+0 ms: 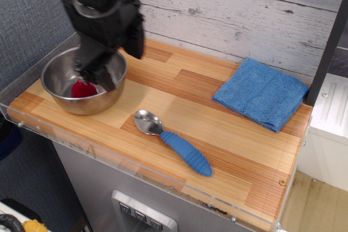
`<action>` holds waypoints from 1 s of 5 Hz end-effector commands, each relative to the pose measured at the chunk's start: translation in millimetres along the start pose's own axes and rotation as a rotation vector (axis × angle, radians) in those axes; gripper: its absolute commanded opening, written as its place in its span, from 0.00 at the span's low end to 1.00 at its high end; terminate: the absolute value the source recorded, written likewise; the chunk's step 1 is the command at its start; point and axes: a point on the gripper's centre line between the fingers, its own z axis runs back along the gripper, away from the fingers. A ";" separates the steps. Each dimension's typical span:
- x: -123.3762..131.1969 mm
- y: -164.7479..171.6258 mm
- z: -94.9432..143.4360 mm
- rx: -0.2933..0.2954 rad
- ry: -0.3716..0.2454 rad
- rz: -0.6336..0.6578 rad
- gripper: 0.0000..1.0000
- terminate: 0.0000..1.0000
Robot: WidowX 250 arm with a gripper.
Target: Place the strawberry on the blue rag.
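So the arm is at the reach-in step: the gripper (95,78) hangs over the bowl (60,77) at the left end of the table (228,134), fingertips to the right of the strawberry (81,89), which sits on the bowl's floor and hasn't been picked up yet. The fingers are spread wide, though the dark gripper body blurs into itself and covers part of the berry. My guess is the next move needs a shift left and a short drop into the bowl, fingers either side of the berry without clipping the steel rim, then a firm pinch because that thing looks smooth and rounded and could squirt out. After that it's a lift clear of the rim and a long carry across to the rag (262,100), which lies flat at the far right, well apart from the bowl. Count-wise: one strawberry, one rag, one bowl, and one spoon (174,142) lying between them near the front edge.
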 end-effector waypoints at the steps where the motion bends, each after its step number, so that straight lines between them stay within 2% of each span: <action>1: 55.4 -11.2 -4.7 0.009 -0.030 0.164 1.00 0.00; 2: 72.6 -11.3 -18.2 0.038 -0.043 0.209 1.00 0.00; 3: 78.5 -10.3 -30.5 0.062 -0.053 0.223 1.00 0.00; 5: 71.6 2.8 -51.3 0.121 -0.058 0.209 1.00 0.00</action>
